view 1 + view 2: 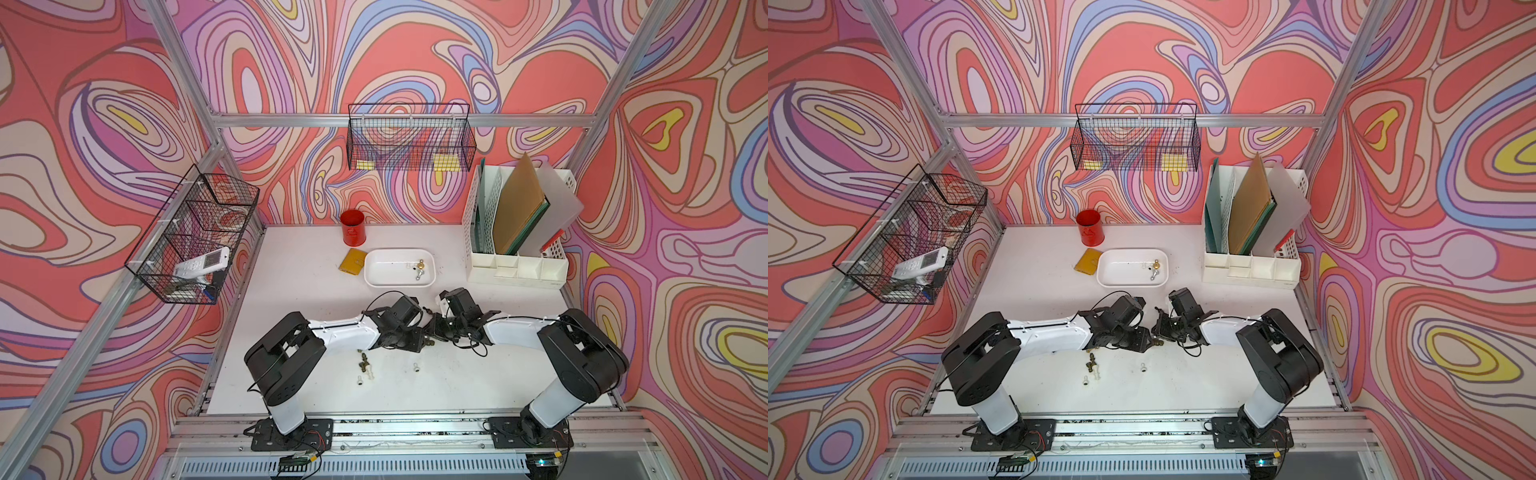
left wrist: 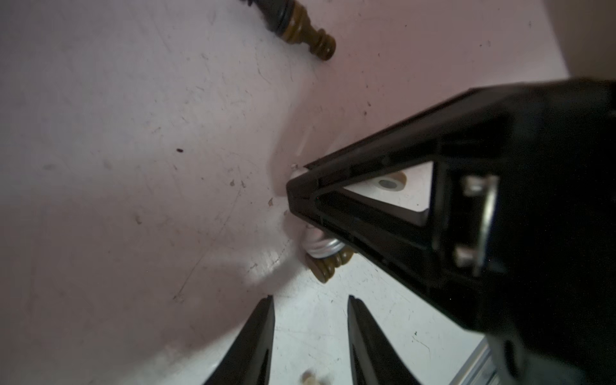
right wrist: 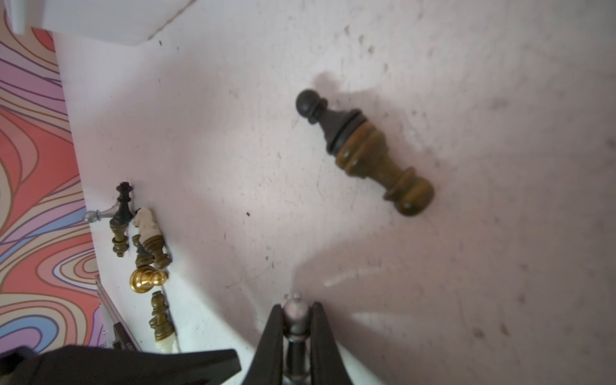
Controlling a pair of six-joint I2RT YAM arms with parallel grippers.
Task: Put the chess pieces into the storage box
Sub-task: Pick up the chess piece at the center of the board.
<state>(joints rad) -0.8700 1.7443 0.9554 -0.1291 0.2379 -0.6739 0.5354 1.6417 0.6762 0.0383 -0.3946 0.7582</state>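
Scuffed white tabletop (image 1: pixel 299 299), with the black-and-white left arm (image 1: pixel 345 332) and right arm (image 1: pixel 515 332) folded inward, wrists nearly meeting at mid-table. At the back right, a tall white perforated file organiser (image 1: pixel 515 270) stuffed with boards. At the back centre, well apart from both claws, the shallow white plastic storage box (image 1: pixel 384 274) with rounded corners, holding 3 chess pieces: 1 gold-topped piece (image 1: pixel 420 263), 1 silvery piece (image 1: pixel 419 274), 1 pale piece. Behind its left end, a red cylindrical cup (image 1: pixel 353 228); just beside that end, a flat mustard-yellow card (image 1: pixel 352 262). Then the left gripper (image 2: pixel 310 300), spread and empty, close to the right gripper (image 3: pixel 296 308), itself pressed together on a slim dark piece with a silver knob (image 3: pixel 294 318). Near it, flat on the table, a black-topped bronze pawn (image 3: pixel 363 150). Further off, a loose row of bronze, black, cream and gold pieces (image 3: pixel 143 246). Alone nearer the bases, 1 pale piece (image 1: pixel 415 366).
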